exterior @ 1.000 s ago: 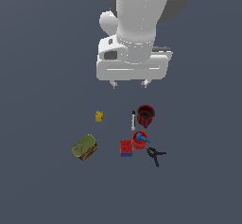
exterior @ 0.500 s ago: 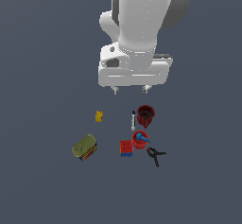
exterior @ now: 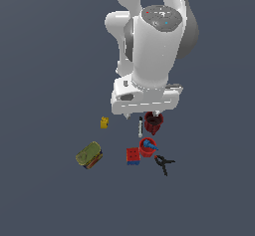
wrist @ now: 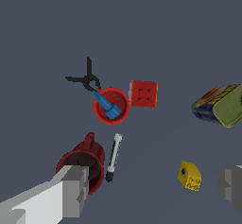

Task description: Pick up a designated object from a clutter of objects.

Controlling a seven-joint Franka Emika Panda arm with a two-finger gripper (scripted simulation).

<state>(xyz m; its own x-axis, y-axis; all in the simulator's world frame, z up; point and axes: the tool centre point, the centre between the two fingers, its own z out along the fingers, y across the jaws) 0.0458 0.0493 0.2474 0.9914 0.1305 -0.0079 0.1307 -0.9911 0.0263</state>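
Right, your gripper (wrist: 153, 190) hangs wide open and empty above the clutter, bright red cup (wrist: 111, 106) untouched beside the cube (wrist: 143, 94).

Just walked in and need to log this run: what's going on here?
A white robot arm is coming down over a small clutter to pick out the bright red cup with the blue piece inside. Its gripper is open and holds nothing, hanging above the darker red cup and the marker. The bright cup sits untouched between the red cube and the black clamp. The yellow block and green can lie apart.
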